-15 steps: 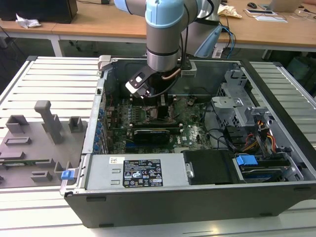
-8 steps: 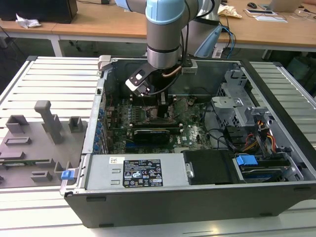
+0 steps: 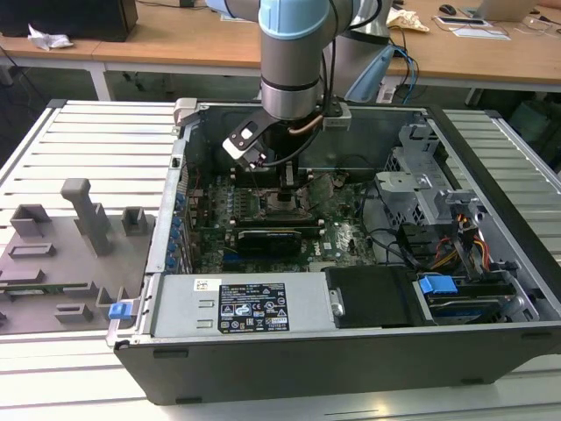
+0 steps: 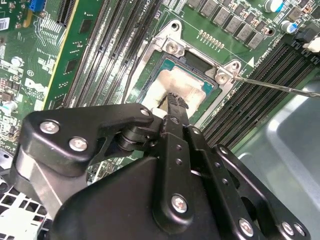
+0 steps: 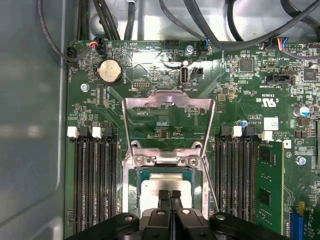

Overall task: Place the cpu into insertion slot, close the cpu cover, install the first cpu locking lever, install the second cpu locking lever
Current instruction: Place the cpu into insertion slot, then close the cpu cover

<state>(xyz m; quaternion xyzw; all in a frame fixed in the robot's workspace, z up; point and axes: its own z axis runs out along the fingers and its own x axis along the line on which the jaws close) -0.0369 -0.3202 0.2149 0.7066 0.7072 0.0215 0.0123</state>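
The end effector [image 5: 170, 193] had its fingers together, tips resting on the cpu [image 5: 150, 189], which lay in its socket, likely so it would seat flat. The cover [image 5: 150, 102] was hinged back and open, leaving the socket free for access.

Work area: a slatted grey metal table [image 3: 88, 132] is standing before a row of wooden desks [image 3: 175, 44].
Even light is falling across the slats. A grey fixture tray [image 3: 53, 263] is lying at the exterior view's left. Papers [image 3: 480, 31], a crumpled white wrapper [image 3: 48, 38] and a black box [image 3: 79, 17] are sitting on the desks. Dark floor [image 3: 26, 79] is showing beneath.
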